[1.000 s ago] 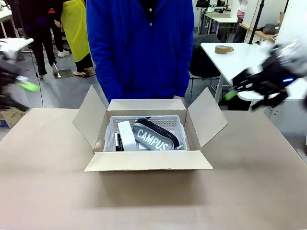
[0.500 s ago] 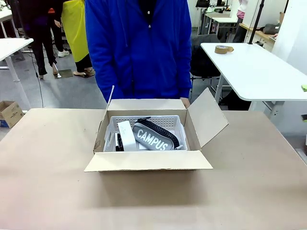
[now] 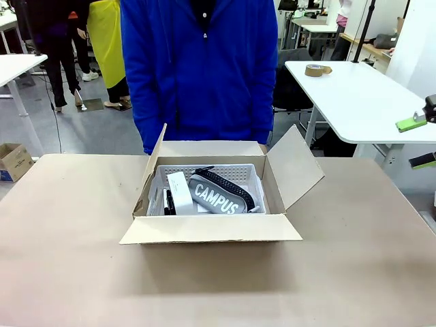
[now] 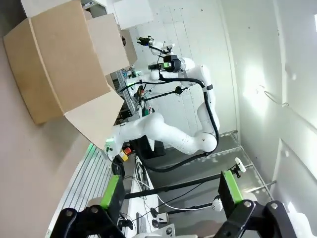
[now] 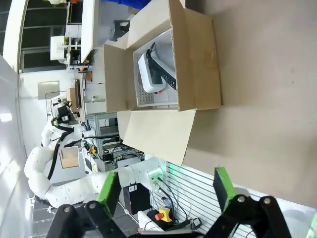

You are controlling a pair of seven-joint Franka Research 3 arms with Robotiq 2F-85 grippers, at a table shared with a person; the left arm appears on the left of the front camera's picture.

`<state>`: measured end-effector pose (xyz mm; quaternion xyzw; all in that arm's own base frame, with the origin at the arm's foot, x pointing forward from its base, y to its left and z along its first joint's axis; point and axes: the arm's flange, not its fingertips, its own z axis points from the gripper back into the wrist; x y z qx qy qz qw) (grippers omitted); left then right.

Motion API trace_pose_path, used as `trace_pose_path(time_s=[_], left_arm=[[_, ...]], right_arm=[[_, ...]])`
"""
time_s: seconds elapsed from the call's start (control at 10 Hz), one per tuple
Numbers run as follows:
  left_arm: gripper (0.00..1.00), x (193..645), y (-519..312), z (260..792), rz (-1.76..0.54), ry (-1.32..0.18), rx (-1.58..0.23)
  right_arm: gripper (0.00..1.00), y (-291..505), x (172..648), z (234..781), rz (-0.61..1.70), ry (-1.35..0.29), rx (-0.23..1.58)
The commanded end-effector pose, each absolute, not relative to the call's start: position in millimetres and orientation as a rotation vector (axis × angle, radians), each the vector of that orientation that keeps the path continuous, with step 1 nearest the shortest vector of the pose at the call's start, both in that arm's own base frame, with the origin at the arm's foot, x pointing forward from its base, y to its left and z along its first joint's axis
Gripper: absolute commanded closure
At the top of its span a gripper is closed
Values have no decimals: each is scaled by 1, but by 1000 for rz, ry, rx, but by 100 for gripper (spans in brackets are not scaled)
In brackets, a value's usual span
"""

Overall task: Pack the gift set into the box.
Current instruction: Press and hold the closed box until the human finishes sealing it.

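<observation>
Noted since previous frame: further inward tip of left flap [image 3: 154, 158] of box [image 3: 211, 229], now near upright; return of right hand [image 3: 417, 143] at right edge. Found box mid-counter [image 3: 68, 259], other flaps open. Inside: basket [image 3: 235, 174] holding CAMPUS pouch [image 3: 219, 194], small white box [image 3: 180, 192] left of it, pens [image 3: 168, 201] leftmost. Logged right hand fingers apart, well clear of box. Left hand [image 4: 171, 191] fingers apart, gripping nothing.

The brown table [image 3: 68, 272] carries the open box [image 3: 211, 229] near its middle.
</observation>
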<state>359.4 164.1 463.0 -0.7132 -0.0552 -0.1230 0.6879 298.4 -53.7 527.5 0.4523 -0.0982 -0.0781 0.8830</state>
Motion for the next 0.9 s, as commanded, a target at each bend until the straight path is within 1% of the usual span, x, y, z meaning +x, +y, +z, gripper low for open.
trace_pose_path(time_s=[0.0, 0.8], left_arm=[[0, 357, 161, 453, -276, -134, -1597], [0, 357, 161, 453, -276, -134, -1597]], right_arm=[[0, -58, 298, 527, -151, -232, 968], [0, -58, 298, 527, -151, -232, 968]])
